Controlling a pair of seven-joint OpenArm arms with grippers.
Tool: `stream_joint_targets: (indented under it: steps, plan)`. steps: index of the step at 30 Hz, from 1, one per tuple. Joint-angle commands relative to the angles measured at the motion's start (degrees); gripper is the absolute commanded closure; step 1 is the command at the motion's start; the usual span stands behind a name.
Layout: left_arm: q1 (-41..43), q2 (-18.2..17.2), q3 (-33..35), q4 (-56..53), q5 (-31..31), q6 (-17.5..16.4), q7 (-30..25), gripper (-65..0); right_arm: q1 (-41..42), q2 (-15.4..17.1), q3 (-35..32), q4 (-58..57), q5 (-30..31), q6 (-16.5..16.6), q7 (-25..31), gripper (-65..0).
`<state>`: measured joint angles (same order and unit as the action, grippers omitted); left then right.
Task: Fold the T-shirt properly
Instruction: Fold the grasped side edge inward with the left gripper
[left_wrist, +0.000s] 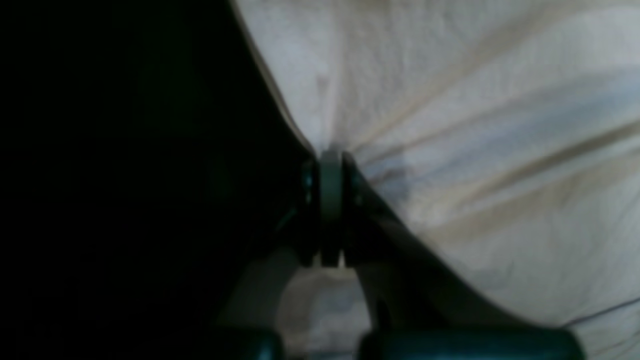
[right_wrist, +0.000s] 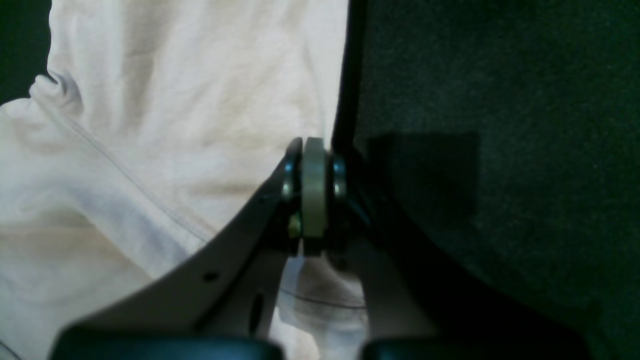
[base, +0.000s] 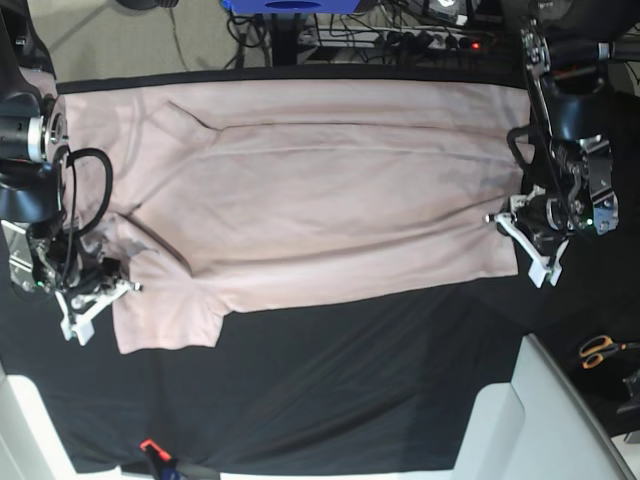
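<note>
Black-covered table (base: 330, 370), pale pink T-shirt (base: 320, 190) spread flat (sleeve toward near-left), small orange-tipped object (base: 152, 448) near front edge

The T-shirt (base: 300, 190) is pale pink and plain, with short sleeves. It lies spread out sideways on the black table cloth. One sleeve sticks out at the lower left in the base view. The cloth has soft wrinkles and long creases. Its far edge looks folded over, maybe, but that is hard to tell.
</note>
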<state>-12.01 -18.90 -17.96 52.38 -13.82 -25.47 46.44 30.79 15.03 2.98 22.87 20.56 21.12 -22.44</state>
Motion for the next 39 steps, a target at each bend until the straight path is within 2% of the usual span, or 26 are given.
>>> stream_joint_targets:
  steps: [1,11,12,13,15,17,23,30,39]
  plan:
    - [0.19,-0.93,-0.02,0.32,1.47,0.46,2.58,0.0,1.52,0.67,0.05,0.82,0.32,0.37,0.41,-1.4]
    - [0.27,-1.02,-1.08,0.59,1.47,0.46,5.56,0.0,1.52,0.67,0.05,0.82,0.32,0.28,0.24,-1.1]
    - [0.27,-1.02,-2.57,0.59,1.47,0.46,5.74,-6.3,1.52,0.67,0.05,0.82,0.32,0.28,0.24,-1.1]
    - [0.27,-1.02,-4.68,0.59,1.56,0.46,5.74,-16.3,1.52,0.67,0.05,0.82,0.32,0.28,0.24,-1.1]
    - [0.27,-1.02,-7.32,0.67,1.65,0.46,5.56,-30.6,1.52,0.67,0.05,0.82,0.32,0.28,0.15,-1.1]
    - [0.19,-1.10,-8.11,2.35,2.09,0.46,5.56,-37.2,1.52,0.67,0.05,0.82,0.32,0.28,0.15,-1.1]
    - [-2.36,-2.78,-8.46,5.42,2.18,0.46,5.56,-37.5,1.52,0.67,-0.04,0.82,0.32,0.19,0.15,-1.1]
    - [-9.40,-3.57,-7.93,-3.02,2.18,0.46,4.77,-37.5,1.61,0.67,-0.04,0.82,0.32,0.19,0.15,-1.1]
    - [-14.06,-3.48,-7.85,-17.35,2.18,0.46,-4.19,-37.5,1.61,0.67,-0.04,0.82,0.32,0.19,0.15,-1.1]
